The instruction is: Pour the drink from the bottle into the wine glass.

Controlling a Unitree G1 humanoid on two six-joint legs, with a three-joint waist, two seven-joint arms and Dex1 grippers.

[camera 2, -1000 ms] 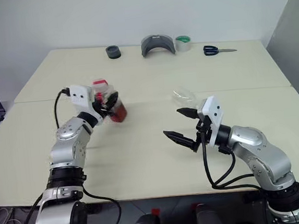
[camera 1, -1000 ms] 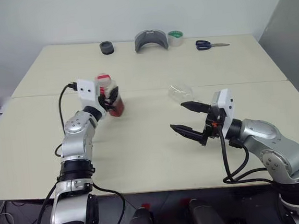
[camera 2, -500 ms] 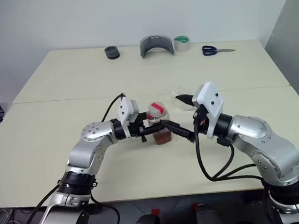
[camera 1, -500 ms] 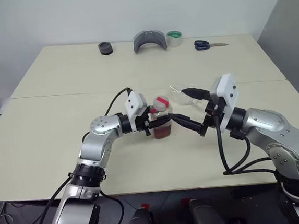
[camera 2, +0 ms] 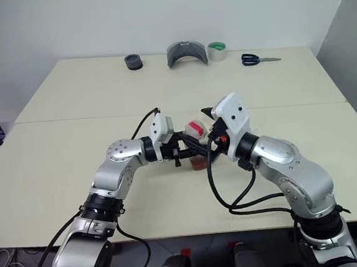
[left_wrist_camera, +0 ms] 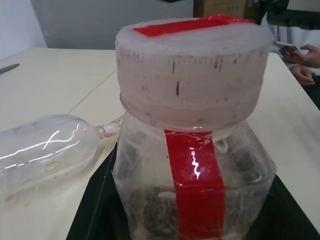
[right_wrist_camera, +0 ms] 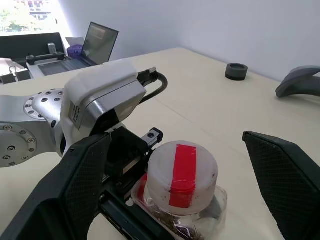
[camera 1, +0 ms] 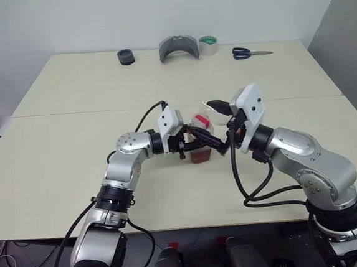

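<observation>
Left gripper (camera 1: 195,146) squeezes bottle (camera 1: 201,145) body, pointing sideways. Right gripper (right_wrist_camera: 185,185) spread wide, one finger each side of bottle cap (right_wrist_camera: 183,171).

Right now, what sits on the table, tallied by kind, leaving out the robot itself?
Bottles: 1, the capped bottle in the left gripper
Glasses: 1, the wine glass lying on its side
Tape rolls: 2, a black roll and a green roll
Scissors: 1, the blue-handled scissors
Grey curved pieces: 1, the grey holder
Total: 6
</observation>
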